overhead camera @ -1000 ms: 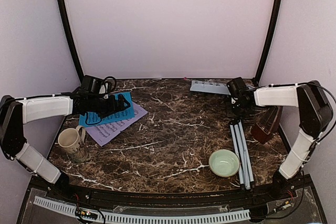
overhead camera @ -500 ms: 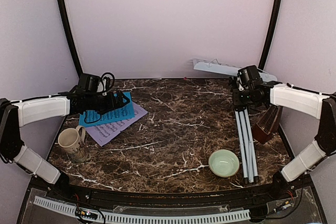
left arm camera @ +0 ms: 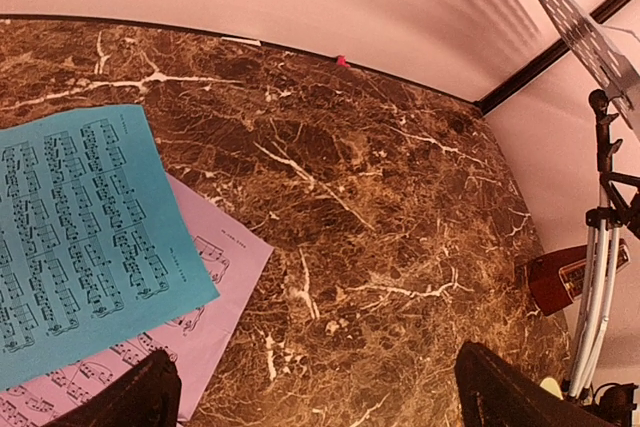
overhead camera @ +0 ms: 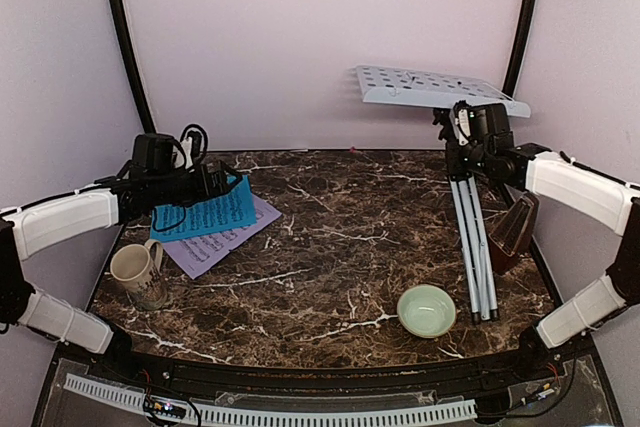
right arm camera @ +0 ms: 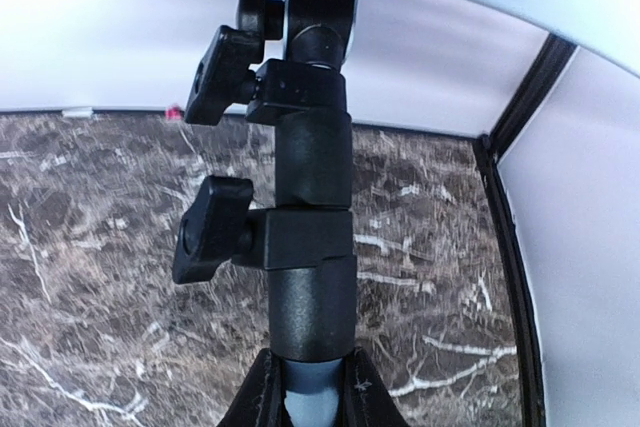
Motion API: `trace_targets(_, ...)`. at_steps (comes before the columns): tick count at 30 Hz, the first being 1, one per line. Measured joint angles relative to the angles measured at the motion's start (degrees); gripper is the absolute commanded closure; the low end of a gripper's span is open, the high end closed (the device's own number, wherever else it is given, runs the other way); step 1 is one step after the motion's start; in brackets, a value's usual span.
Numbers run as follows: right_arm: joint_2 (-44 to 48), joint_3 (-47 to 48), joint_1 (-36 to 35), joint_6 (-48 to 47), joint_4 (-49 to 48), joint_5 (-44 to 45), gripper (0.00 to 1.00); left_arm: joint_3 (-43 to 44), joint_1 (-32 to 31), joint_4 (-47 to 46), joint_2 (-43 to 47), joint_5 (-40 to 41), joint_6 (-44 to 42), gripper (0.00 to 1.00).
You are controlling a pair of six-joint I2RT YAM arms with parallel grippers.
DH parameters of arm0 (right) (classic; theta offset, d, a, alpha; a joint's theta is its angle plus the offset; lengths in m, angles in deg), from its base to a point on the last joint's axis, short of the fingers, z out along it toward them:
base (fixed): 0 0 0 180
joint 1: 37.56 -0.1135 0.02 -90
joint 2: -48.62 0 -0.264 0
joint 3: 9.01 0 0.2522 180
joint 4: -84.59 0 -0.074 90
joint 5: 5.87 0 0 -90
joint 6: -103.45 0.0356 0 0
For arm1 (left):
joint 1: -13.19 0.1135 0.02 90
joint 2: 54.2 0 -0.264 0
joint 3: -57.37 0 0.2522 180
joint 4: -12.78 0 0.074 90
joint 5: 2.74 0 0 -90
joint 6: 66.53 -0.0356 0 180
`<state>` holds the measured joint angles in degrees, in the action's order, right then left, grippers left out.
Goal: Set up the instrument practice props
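Grips silver-white tripod music stand [overhead camera: 430, 87] near top with right gripper [overhead camera: 458, 157], folded legs ending just right of pale green round bowl [overhead camera: 427, 310]. Reddish-brown pyramid metronome [overhead camera: 512, 232] up-right of bowl. Left gripper [overhead camera: 225, 187] over blue music sheet [overhead camera: 205, 217], far left of bowl.

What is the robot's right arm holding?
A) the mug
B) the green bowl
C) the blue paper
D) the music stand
D: the right gripper is shut around the pole of the music stand, whose perforated desk is up off the table.
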<state>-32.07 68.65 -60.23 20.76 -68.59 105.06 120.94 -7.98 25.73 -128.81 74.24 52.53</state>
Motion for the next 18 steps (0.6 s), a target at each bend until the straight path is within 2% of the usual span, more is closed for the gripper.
trace_targets(6,2.23,0.02,0.0,-1.2,-6.16,-2.51,1.0,1.64,-0.02,-0.94,1.66,-3.54,-1.07,0.02)
trace_targets(12,3.28,-0.39,-0.15,-2.75,-13.22,-7.17,1.0,10.8,-0.02,-2.29,1.66,-10.49,0.09,0.04)
trace_targets(18,3.3,-0.39,-1.42,-5.31,-19.54,-10.78,1.0,19.78,-0.02,-6.99,1.25,-16.9,6.49,0.05)
